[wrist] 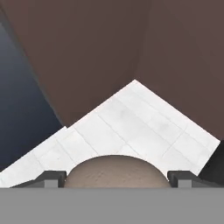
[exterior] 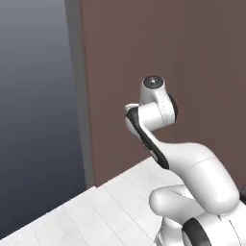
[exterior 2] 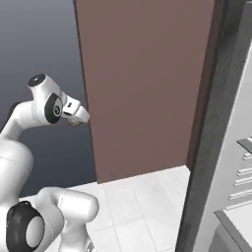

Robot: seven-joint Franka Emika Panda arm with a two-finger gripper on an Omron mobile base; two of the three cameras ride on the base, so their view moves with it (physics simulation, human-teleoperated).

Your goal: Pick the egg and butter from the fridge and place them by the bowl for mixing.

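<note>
In the left base view my white arm [exterior: 192, 178] rises from the lower right and bends up toward a brown panel [exterior: 163, 72], with a grey-blue backdrop [exterior: 33, 120] to the left of it and a white tiled floor [exterior: 96, 211] running below. A grey upright edge [exterior: 79, 91] stands between that backdrop and the brown panel.

In the right base view my arm comes up from the lower left, its wrist turned toward the same brown panel, and a small brownish rounded shape peeks out just under my hand, right beside the panel's left edge. Farther right stands the fridge [exterior 2: 231, 162], its grey door edge running tall and tilted, with white shelf ledges showing at the far right border.

Looking along my pincer [wrist: 117, 178], I see my two dark fingertips [wrist: 51, 178] set wide apart at the bottom, one at the left and one at the right. Between them sits the egg [wrist: 114, 171], a brownish-grey speckled dome that takes up nearly the whole gap. My tips stand close on either side of it, so I am clamped on the egg, well away from the fridge shelves. Beyond the egg the white floor tiles spread in a wedge, and the brown walls meet in a corner above them.
</note>
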